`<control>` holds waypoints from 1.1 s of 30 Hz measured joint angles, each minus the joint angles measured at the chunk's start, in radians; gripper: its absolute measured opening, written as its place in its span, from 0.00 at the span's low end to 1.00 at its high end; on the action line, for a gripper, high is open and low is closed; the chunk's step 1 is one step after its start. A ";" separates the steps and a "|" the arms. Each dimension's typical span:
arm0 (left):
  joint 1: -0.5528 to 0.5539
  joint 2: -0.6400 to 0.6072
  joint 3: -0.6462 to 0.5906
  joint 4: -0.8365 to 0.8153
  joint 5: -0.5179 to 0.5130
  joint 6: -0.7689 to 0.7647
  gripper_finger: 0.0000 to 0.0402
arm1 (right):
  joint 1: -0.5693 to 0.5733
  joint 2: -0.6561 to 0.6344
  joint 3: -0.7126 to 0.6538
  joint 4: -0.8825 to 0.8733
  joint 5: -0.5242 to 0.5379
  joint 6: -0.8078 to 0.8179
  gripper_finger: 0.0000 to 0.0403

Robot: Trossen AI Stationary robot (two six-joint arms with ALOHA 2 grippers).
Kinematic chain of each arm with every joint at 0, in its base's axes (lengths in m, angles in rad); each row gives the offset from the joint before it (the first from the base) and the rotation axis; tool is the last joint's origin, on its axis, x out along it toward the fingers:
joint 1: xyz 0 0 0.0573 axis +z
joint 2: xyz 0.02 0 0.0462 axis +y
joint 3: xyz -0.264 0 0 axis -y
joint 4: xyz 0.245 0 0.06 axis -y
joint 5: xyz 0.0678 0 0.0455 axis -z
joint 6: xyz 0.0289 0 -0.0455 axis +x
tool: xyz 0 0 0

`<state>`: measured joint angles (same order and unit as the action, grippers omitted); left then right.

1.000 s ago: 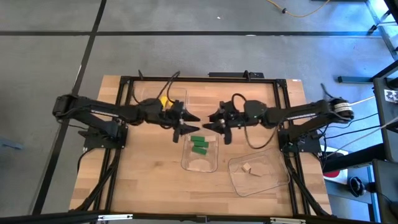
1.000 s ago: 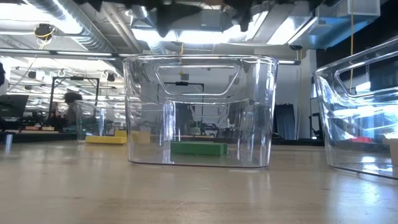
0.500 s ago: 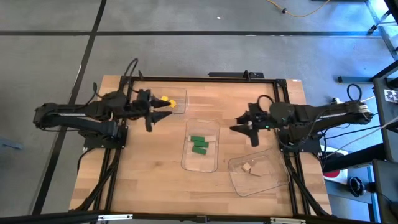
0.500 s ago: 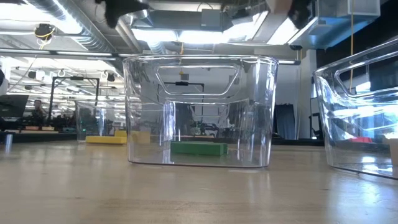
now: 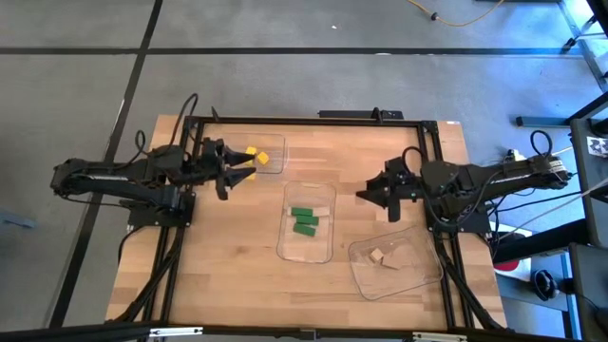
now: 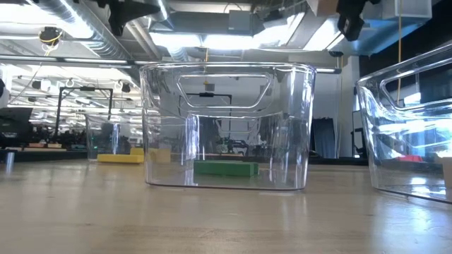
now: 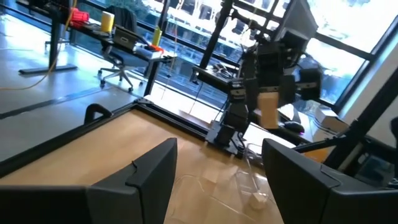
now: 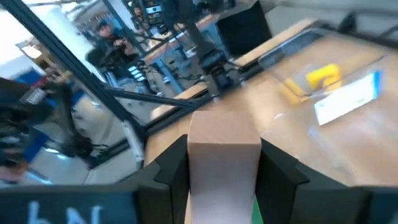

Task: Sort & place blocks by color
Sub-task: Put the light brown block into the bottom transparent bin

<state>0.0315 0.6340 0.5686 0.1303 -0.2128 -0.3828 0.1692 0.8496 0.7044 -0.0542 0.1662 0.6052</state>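
My right gripper [image 5: 364, 195] hovers right of the centre tray [image 5: 306, 249], shut on a pale tan block [image 8: 224, 155]. The left wrist view also shows this tan block [image 7: 268, 109]. My left gripper [image 5: 245, 168] is open and empty [image 7: 217, 186], in the air beside the far-left tray [image 5: 269, 158]. Yellow blocks [image 5: 253, 153] lie in the far-left tray. Green blocks [image 5: 304, 219] rest flat on the centre tray's floor. Two tan blocks [image 5: 383, 257] lie in the near-right tray [image 5: 407, 271]. My right gripper pinches the tan block between its two fingers, one finger [image 8: 168, 165] on each of two opposite side faces [image 8: 205, 162]. The fingers point toward the table's left. The block is lifted clear of the table, and its end sticks out past the fingertips.
All three clear trays stand on the wooden table [image 5: 218, 256]. A black frame [image 5: 304, 121] runs along the table's far and side edges. People [image 8: 112, 43] and desks show in the room beyond the table. Bare wood lies near the table's left and near edges.
Both grippers have drawn apart from where they met above the centre tray's far end. The left one moved toward the table's left edge and now sits beside the yellow blocks' tray. The right one moved toward the right edge.
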 joint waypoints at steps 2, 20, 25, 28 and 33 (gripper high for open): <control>0.000 0.001 0.000 -0.001 -0.006 -0.001 0.56 | 0.013 0.036 0.051 -0.012 -0.064 0.028 0.33; 0.000 0.001 0.000 -0.001 -0.011 -0.010 0.57 | 0.497 0.537 0.265 -0.578 -0.339 0.433 0.33; 0.000 0.001 0.000 -0.001 -0.015 -0.010 0.57 | 0.515 0.637 0.225 -0.643 -0.306 0.505 0.33; 0.000 0.001 0.000 -0.001 -0.016 -0.010 0.57 | 0.515 0.673 0.209 -0.640 -0.311 0.517 0.33; 0.000 0.002 0.000 -0.001 -0.018 -0.010 0.57 | 0.515 0.709 0.209 -0.644 -0.314 0.513 0.33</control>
<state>0.0315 0.6357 0.5686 0.1295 -0.2312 -0.3931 0.6842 1.5584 0.9131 -0.6983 -0.1474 1.1178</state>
